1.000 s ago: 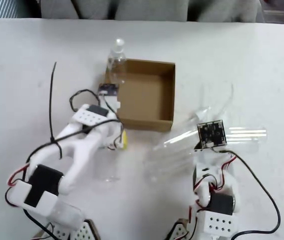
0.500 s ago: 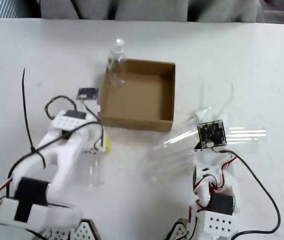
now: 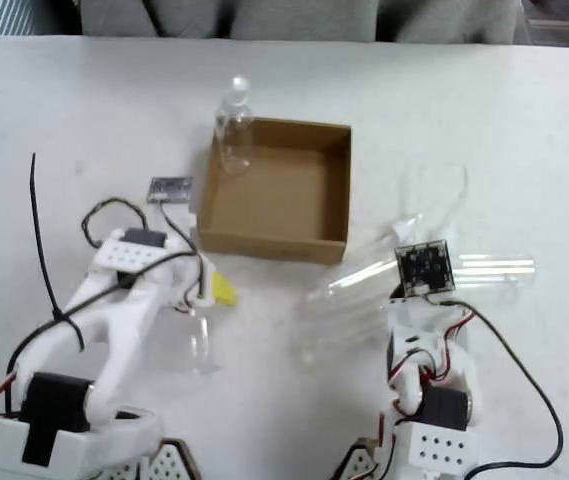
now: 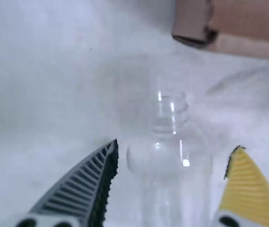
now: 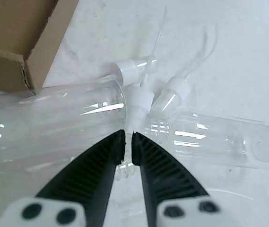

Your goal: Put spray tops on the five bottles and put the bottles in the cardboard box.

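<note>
Your left gripper (image 4: 177, 145) has its fingers open astride the uncapped bottle (image 4: 172, 113): close squarely on its body and keep it upright. Your right gripper (image 5: 128, 136) has its fingers closed by the spray tops (image 5: 172, 92).

White table (image 3: 524, 120): cardboard box (image 3: 274, 245), upright bottle (image 3: 234, 125) at its corner, lying bottles (image 5: 54, 113), spray tops (image 5: 134, 66).

The cardboard box (image 3: 282, 190) sat mid-table. One bottle (image 3: 234, 125) stood at its far-left corner. Another bottle (image 3: 196, 340) stood before its near-left corner, between the fingers of my left gripper (image 4: 176, 145). The lying bottles (image 3: 349, 295) were off its near-right corner.
</note>
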### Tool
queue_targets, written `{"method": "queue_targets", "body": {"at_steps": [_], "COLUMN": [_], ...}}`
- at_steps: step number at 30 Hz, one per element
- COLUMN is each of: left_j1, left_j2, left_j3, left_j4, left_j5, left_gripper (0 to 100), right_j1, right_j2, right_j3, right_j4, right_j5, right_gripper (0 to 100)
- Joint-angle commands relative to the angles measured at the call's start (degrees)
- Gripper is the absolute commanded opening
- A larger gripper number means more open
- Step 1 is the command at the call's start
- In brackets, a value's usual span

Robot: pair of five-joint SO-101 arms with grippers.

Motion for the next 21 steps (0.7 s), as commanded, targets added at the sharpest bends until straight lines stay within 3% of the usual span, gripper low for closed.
{"method": "queue_targets", "body": {"at_steps": [1, 7, 11, 21], "left_j1": [-0.57, -0.57, -0.04, -0.04], "left_j2": [-1.71, -1.27, -0.4, 12.7], "left_j3": [-1.05, -5.98, -7.12, -15.91], "left_j4": [0.26, 4.31, 4.48, 10.64], "left_j5": [-0.35, 0.09, 5.54, 9.49], "left_gripper": [36, 36, 36, 36], "right_j1": [-0.04, -0.04, -0.04, -0.04], "right_j2": [-0.48, -0.48, -0.48, -0.48], "right_j3": [0.53, 0.53, 0.53, 0.53], "right_j4": [0.31, 0.31, 0.31, 0.31], "right_j5": [0.35, 0.35, 0.35, 0.35], "right_gripper": [1.9, 1.9, 1.9, 2.0]}}
